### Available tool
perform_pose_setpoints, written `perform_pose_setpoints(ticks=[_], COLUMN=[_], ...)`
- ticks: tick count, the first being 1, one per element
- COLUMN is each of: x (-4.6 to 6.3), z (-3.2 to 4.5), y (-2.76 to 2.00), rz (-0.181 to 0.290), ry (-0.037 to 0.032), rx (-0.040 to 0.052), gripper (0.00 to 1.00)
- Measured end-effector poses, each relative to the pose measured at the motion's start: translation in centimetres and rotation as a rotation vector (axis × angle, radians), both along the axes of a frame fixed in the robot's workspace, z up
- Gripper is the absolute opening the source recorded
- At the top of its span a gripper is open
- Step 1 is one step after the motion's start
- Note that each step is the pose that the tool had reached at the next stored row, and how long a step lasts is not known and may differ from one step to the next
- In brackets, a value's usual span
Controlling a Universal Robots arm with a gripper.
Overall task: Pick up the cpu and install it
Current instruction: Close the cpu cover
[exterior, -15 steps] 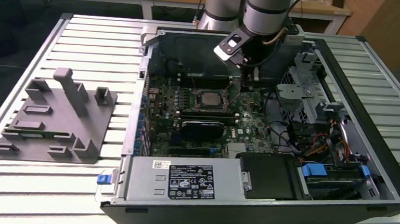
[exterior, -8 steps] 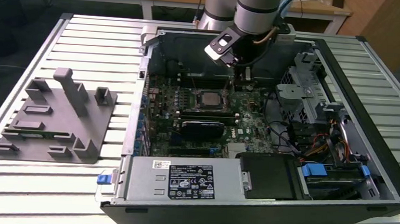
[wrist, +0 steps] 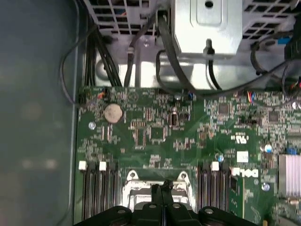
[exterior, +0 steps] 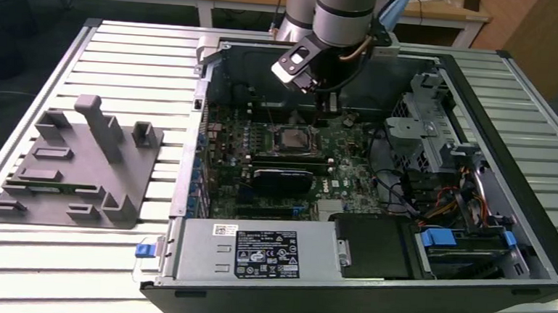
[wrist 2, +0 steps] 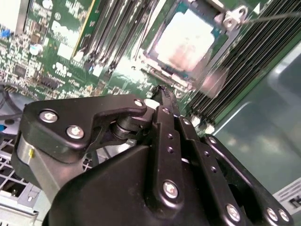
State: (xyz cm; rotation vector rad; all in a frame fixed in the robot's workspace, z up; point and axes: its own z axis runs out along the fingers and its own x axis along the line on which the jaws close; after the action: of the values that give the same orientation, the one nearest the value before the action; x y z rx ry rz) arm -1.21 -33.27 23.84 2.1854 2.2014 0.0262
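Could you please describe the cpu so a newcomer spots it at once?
In the computer case, find the green motherboard. Near the gripper sits the cpu, a flat silvery square inside a socket frame, unlike the black block beside it.

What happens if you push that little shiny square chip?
The cpu looks flat and stiff, so it probably wouldn't bend or roll. Being small and thin, it's likely light. Its smooth metal top might be slippery, and the socket frame around it would probably stop sliding.
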Motion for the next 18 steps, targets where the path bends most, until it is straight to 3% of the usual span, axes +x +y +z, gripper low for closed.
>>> perform_pose_setpoints(ticks=[9, 10, 12, 13, 18], x=[-0.46, -0.46, -0.44, -0.43, -0.43], z=[0.00, -0.03, -0.10, -0.11, -0.11], y=[0.00, 0.00, 0.00, 0.00, 0.00], rz=[0.000, 0.000, 0.000, 0.000, 0.000], ry=[0.0000, 0.0022, 0.0194, 0.0244, 0.0266], rx=[0.0000, -0.0001, -0.0030, -0.0038, -0.0044], gripper=[0.11, 0.11, 0.11, 0.11, 0.11])
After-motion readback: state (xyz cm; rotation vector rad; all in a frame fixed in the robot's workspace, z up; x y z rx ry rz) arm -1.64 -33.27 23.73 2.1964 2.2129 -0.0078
